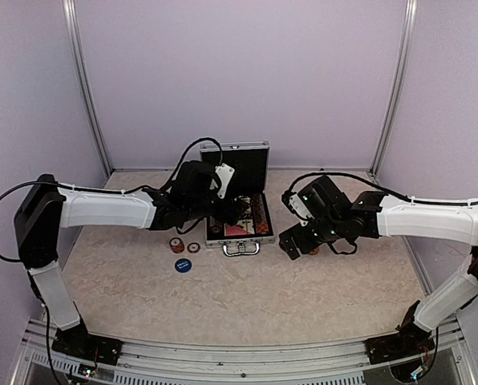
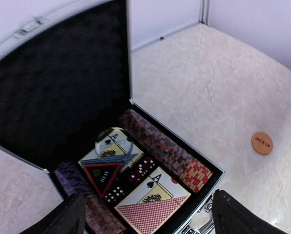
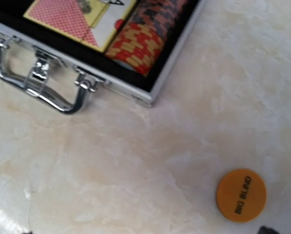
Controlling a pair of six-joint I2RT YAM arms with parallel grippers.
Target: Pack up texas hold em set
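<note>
The silver case point(image 1: 259, 241) of the texas hold em set lies open mid-table, its black-lined lid point(image 2: 52, 87) upright. Inside it are a red deck point(image 2: 153, 204), a blue deck point(image 2: 111, 148) with a clear round disc on it, a red triangle point(image 2: 102, 174), dice point(image 2: 143, 168) and rows of chips point(image 2: 160, 144). My left gripper point(image 1: 223, 212) hovers over the case's left half, open, with both fingers point(image 2: 70, 217) wide apart and nothing between them. My right gripper point(image 1: 293, 243) hangs open just right of the case, above bare table, near an orange "BIG BLIND" button point(image 3: 240, 195).
Left of the case, two brownish round pieces point(image 1: 177, 245) and a blue button point(image 1: 182, 265) lie on the table. The case's metal handle point(image 3: 38, 80) sticks out toward the near side. Walls enclose the table at the back and on both sides.
</note>
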